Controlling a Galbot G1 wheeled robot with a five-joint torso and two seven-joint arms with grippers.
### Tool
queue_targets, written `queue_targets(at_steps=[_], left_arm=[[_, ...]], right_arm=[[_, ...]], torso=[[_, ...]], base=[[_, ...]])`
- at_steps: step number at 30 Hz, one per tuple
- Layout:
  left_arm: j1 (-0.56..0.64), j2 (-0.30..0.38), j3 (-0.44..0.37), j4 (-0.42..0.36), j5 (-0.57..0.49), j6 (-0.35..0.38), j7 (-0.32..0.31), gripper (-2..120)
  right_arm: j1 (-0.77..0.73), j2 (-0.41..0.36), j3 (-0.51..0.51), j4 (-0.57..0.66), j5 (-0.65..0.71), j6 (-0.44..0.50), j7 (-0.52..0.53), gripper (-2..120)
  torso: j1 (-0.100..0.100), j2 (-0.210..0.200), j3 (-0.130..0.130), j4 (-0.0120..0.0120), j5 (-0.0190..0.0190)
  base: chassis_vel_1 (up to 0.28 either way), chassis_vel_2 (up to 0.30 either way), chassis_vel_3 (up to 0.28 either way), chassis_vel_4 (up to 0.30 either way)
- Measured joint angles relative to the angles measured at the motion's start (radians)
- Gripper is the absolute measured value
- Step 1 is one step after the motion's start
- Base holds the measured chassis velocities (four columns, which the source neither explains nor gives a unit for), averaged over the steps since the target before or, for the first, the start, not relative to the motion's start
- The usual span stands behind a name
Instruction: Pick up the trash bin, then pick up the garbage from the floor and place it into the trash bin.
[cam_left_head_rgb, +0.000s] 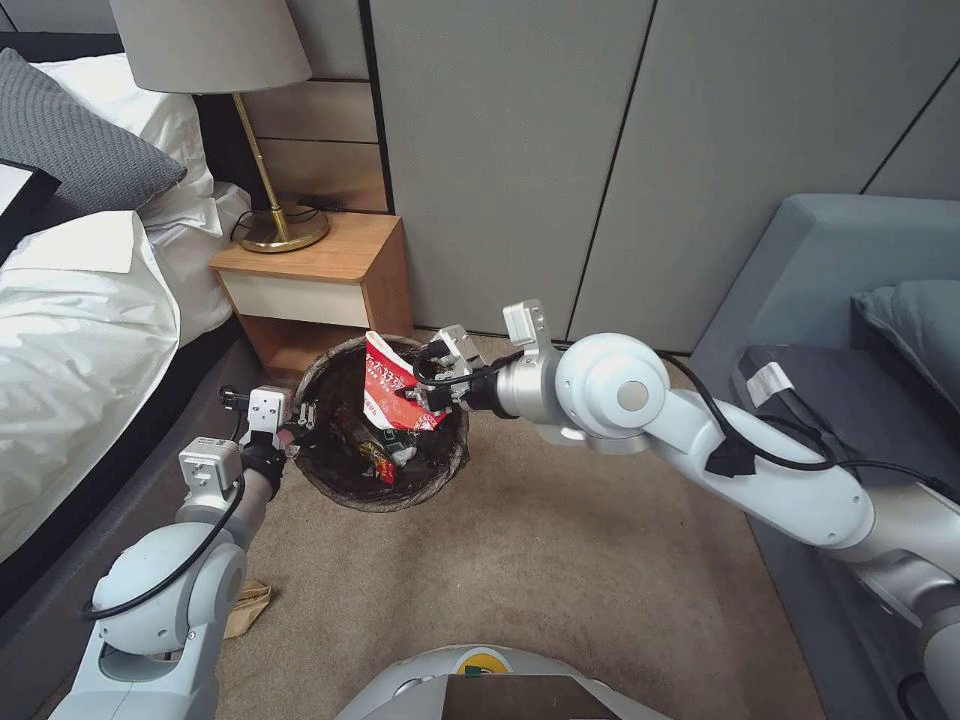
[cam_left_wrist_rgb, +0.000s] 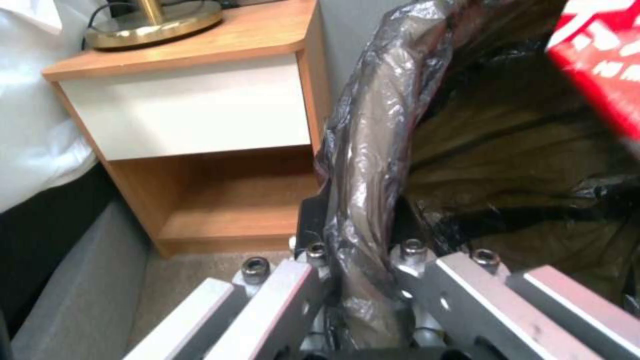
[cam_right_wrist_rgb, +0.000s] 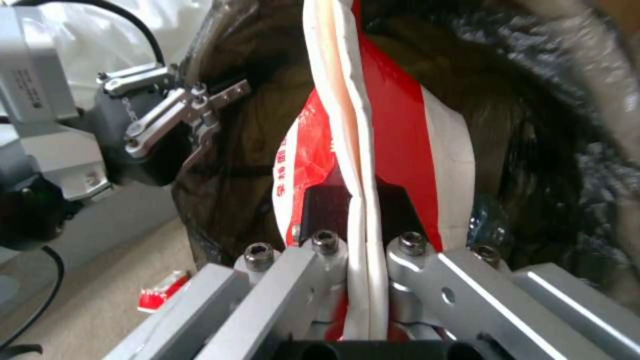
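Both pincers clamped: left pincer on trash bin rim, right pincer on red wrapper.

This is a bedroom, likely a hotel-style room. On the left stands a bed with white duvet and pillows and a grey knitted cushion. Beside it a small wooden nightstand with a white drawer carries a brass-based lamp with a beige shade. Beige carpet covers the floor, grey panelled walls stand behind, and a grey-blue upholstered sofa sits right.
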Motion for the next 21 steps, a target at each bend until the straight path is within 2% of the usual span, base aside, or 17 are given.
queue_targets(at_steps=[3,6,8,10,12,14,16,17,20,21], left_arm=[[0.000,0.002,0.000,-0.001,0.000,0.000,0.000,0],[0.002,0.003,0.001,-0.003,0.000,0.000,0.000,0],[0.004,0.003,0.001,-0.003,0.000,0.001,0.000,0],[0.005,0.002,0.000,-0.004,-0.001,0.000,0.000,0],[0.006,0.002,0.000,-0.004,-0.001,0.001,0.000,0],[0.006,0.001,0.000,-0.005,-0.004,0.000,-0.004,0],[0.007,0.000,0.000,-0.007,-0.006,0.000,-0.005,0],[0.008,-0.001,0.000,-0.009,-0.010,0.000,-0.008,0],[0.009,-0.001,0.000,-0.010,-0.010,0.000,-0.008,0],[0.010,0.000,-0.001,-0.010,-0.010,0.001,-0.008,0]], right_arm=[[0.006,0.011,-0.013,-0.013,-0.003,0.009,-0.004,7],[0.011,0.023,-0.025,-0.041,-0.008,0.017,-0.010,23],[0.012,0.025,-0.027,-0.047,-0.009,0.019,-0.013,25],[0.016,0.034,-0.034,-0.062,-0.011,0.024,-0.021,36],[0.017,0.038,-0.037,-0.066,-0.012,0.027,-0.022,39],[0.025,0.050,-0.048,-0.081,-0.016,0.033,-0.025,52],[0.028,0.052,-0.050,-0.085,-0.018,0.034,-0.026,54],[0.031,0.057,-0.053,-0.089,-0.018,0.037,-0.027,62],[0.034,0.058,-0.053,-0.090,-0.020,0.039,-0.027,68],[0.034,0.057,-0.052,-0.089,-0.020,0.039,-0.028,75]], torso=[[0.000,0.000,0.000,-0.0001,0.0001],[0.000,0.000,0.000,0.0000,0.0001],[0.000,0.000,0.000,0.0000,0.0000],[0.000,0.000,0.000,0.0000,0.0001],[0.000,0.000,0.000,-0.0001,0.0001],[0.000,0.000,0.000,0.0000,0.0000],[0.000,0.000,0.000,0.0001,0.0000],[0.000,0.000,0.000,0.0000,0.0001],[0.000,0.000,0.000,0.0000,0.0001],[0.000,0.000,0.000,0.0000,0.0001]], base=[[0.000,0.000,0.000,0.000],[0.000,0.000,0.000,0.000],[0.000,0.000,0.000,0.000],[0.000,0.000,0.000,0.000],[0.000,0.000,0.000,0.000],[0.000,0.000,0.000,0.000],[0.000,0.000,0.000,0.000],[0.000,0.000,0.000,0.000],[0.000,0.000,0.000,0.000],[0.000,0.000,0.000,0.000]])
